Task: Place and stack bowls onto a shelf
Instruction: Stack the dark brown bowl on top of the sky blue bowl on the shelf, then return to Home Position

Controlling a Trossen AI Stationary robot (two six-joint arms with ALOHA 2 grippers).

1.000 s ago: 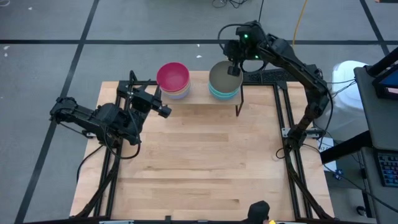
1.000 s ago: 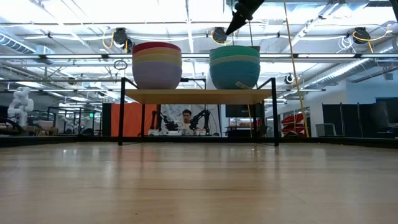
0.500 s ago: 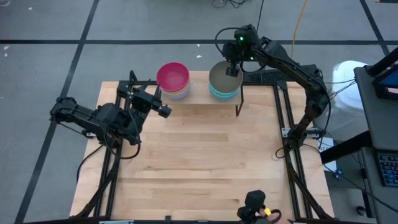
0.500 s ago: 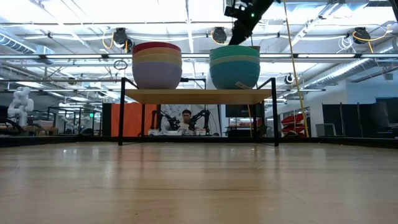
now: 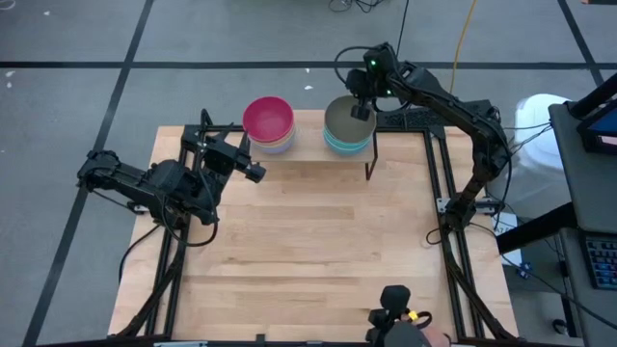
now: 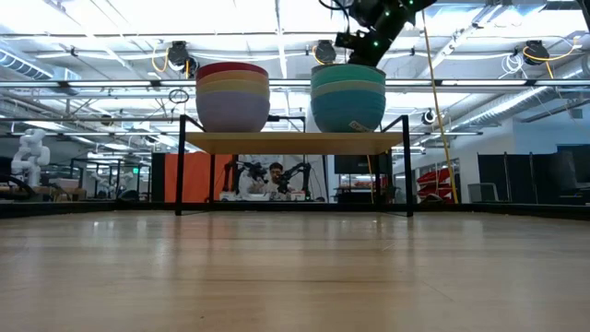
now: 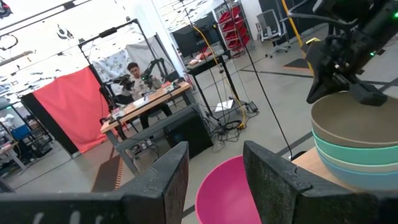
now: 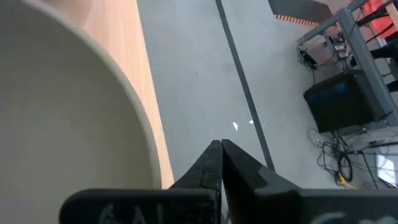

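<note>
From above, two stacks of bowls are seen on the shelf (image 5: 371, 145) at the table's far edge: a magenta-topped stack (image 5: 268, 122) and an olive-grey-topped stack (image 5: 347, 125), near each other but apart. Most of the shelf board is hidden beneath them. The right gripper (image 5: 361, 108) is held over the far rim of the olive-grey bowl; its fingers are too small here to judge. The left gripper (image 5: 253, 172) is parked just to the near left of the magenta stack.

At table height, the shelf (image 6: 295, 142) is shown on thin black legs, with both stacks upright on it. The left stack (image 6: 232, 96) reads magenta, orange, pale yellow, periwinkle from the top; the right stack (image 6: 348, 96) is mostly cyan and green. The right arm is cut off by the picture's upper edge.

In the left wrist view, the left fingers (image 7: 273, 180) stand wide apart, holding nothing, with the magenta bowl (image 7: 227, 193) between them, farther off, partly cut off.

In the right wrist view, the right fingertips (image 8: 219, 163) are pressed together on nothing, beside the olive-grey bowl's rim (image 8: 93, 112).
</note>
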